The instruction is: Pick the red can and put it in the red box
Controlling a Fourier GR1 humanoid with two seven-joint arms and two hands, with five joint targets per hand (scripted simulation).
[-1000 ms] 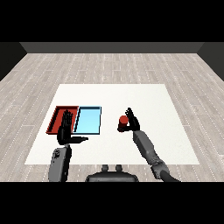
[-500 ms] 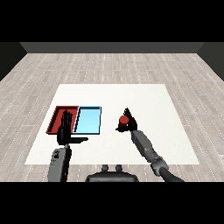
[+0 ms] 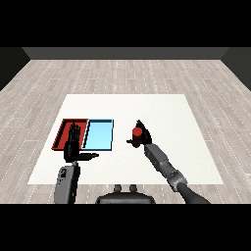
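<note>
White table (image 3: pixel 162 105) holds the red can (image 3: pixel 138 132), right hand (image 3: pixel 142 140) fingers curled round it; carry it level leftward across the light blue tray (image 3: pixel 99 135) to the red tray (image 3: pixel 62 131).

you see the right hand (image 3: pixel 142 138) curled round the red can (image 3: pixel 137 132), right of the light blue tray (image 3: pixel 98 135) and apart from it. the red tray (image 3: pixel 63 133) lies just left of the blue one on the white table (image 3: pixel 166 112). your left hand (image 3: pixel 73 144) stands with straight fingers over the red tray's near edge.
</note>
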